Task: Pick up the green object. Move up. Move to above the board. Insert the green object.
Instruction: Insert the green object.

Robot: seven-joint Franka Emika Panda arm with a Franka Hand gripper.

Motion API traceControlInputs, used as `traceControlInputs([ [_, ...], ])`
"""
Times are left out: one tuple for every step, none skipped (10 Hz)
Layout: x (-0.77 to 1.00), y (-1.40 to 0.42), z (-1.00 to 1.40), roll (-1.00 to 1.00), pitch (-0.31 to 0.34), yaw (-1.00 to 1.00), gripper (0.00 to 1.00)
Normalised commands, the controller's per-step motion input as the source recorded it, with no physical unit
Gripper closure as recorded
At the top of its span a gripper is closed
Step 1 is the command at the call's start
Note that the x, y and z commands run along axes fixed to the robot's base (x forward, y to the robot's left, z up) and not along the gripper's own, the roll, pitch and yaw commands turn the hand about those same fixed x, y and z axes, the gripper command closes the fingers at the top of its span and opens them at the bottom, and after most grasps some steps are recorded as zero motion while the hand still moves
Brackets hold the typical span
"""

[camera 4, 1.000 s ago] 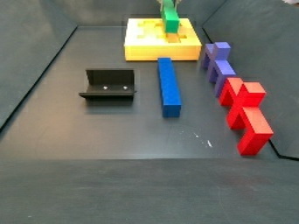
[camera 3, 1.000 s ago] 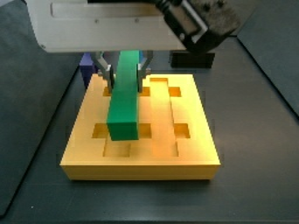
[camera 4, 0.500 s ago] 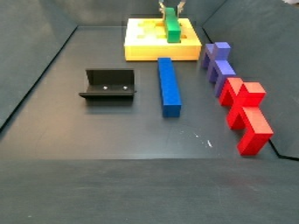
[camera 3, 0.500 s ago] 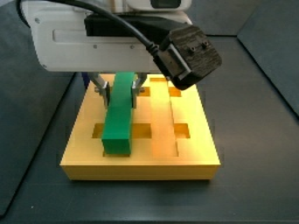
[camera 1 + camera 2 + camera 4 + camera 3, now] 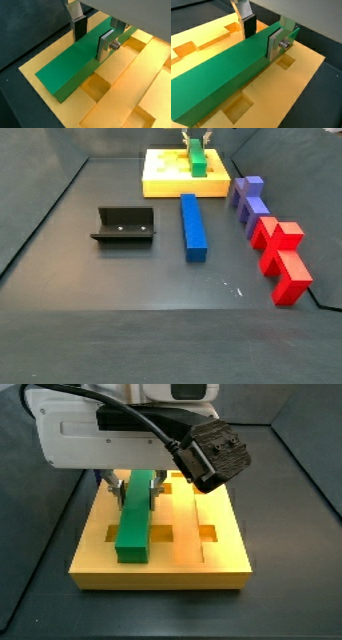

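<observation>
I am holding the claw [image 5: 262, 31] over the board [image 5: 221, 554] at the table's far edge, pinching the green bar [image 5: 135, 517] near its middle. The bar's long axis is running along a groove, low over the board.

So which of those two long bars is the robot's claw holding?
The green object: the gripper clamps it over the board. The blue bar lies untouched on the floor.

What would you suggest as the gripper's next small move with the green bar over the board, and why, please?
Probably a short, straight descent. The gripper holds the green bar near its middle, its fingers on both sides. The bar lies lengthwise along the board, low over it, but whether it is seated cannot be told.
</observation>
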Motion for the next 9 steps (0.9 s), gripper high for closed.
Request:
traceControlInputs([
  [-0.29, 0.0, -0.12, 0.0, 0.0, 0.0, 1.0],
  [-0.23, 0.0, -0.09, 0.0, 0.0, 0.0, 1.0],
  [0.06, -0.05, -0.25, 0.0, -0.017, 0.0, 1.0],
  [0.22, -0.23, -0.19, 0.0, 0.0, 0.05, 1.0],
  [0.19, -0.28, -0.15, 0.0, 0.0, 0.05, 1.0],
  [0.15, -0.32, -0.15, 0.0, 0.0, 0.09, 1.0],
  [0.0, -0.14, -0.29, 0.0, -0.017, 0.07, 1.0],
  [0.0, 0.0, -0.06, 0.05, 0.051, 0.0, 1.0],
  [0.0, 0.0, 0.0, 0.0, 0.0, 0.0, 1.0],
])
